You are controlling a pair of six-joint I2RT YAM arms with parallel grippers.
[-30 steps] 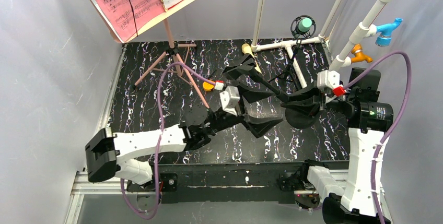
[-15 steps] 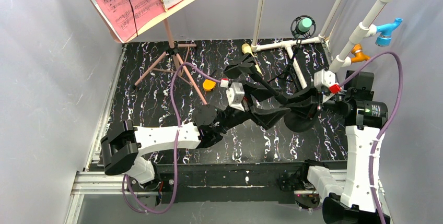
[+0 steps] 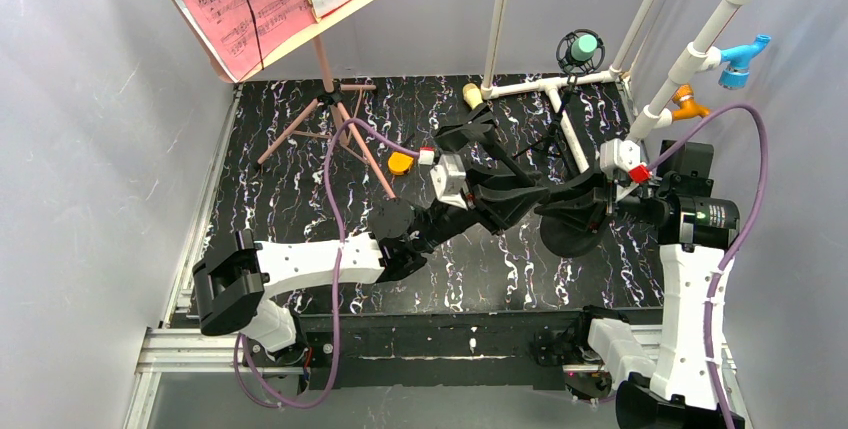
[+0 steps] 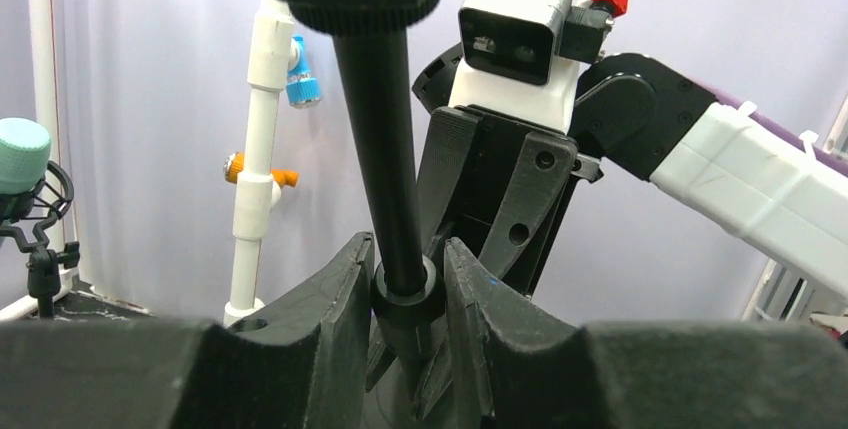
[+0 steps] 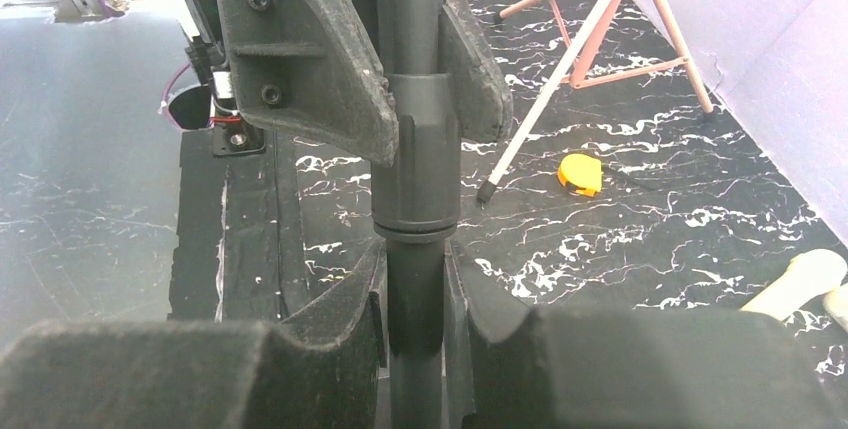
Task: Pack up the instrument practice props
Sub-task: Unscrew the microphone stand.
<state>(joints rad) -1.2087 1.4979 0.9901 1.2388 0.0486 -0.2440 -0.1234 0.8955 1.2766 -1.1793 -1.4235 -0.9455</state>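
A black stand pole (image 4: 385, 149) runs up between both grippers over the middle of the table. My left gripper (image 4: 408, 259) is shut on the pole's collar, both fingers pressed against it. My right gripper (image 5: 413, 269) is shut on the same pole (image 5: 415, 179) just below its thick sleeve. In the top view the two grippers meet near the pole's round black base (image 3: 572, 234). The pink music board (image 3: 270, 4) with sheets stands on pink tripod legs (image 3: 335, 129) at the back left. A beige stick (image 3: 472, 96) lies at the back; a teal microphone (image 3: 583, 47) sits in a mount.
The white pipe frame (image 3: 555, 84) with a blue fitting (image 3: 745, 54) and an orange fitting (image 3: 690, 104) stands at the back right. A small yellow-orange object (image 3: 400, 163) lies by a tripod foot. Grey walls close in the left, back and right sides.
My left arm has moved a little at the pole and its jaws have closed from wide open onto the collar. The right gripper has kept its hold, moving slightly down.
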